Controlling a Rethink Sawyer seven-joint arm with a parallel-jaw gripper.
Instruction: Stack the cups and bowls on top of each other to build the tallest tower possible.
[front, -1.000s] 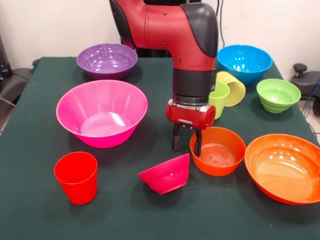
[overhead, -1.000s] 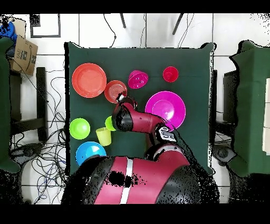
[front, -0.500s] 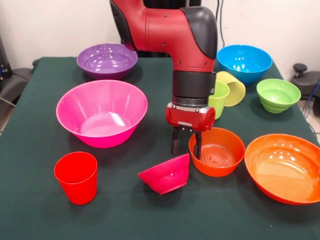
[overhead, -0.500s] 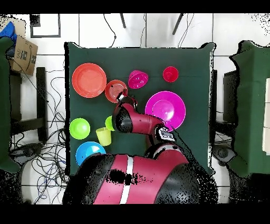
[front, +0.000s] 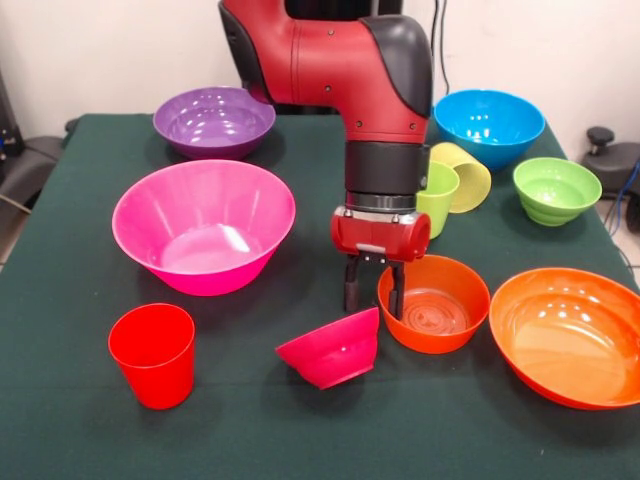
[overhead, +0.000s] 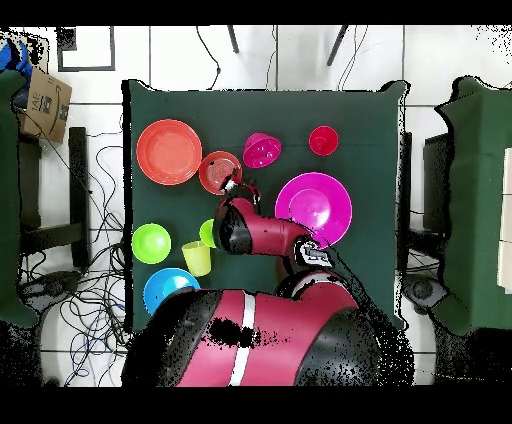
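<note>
While the arm hangs over the table's middle, the gripper points down at a tilt with its fingers fully parted, straddling the near-left rim of the small orange bowl. No tower exists: every piece stands apart on the green table. The small magenta bowl lies tilted just below the gripper. The red cup stands upright beside the large pink bowl.
</note>
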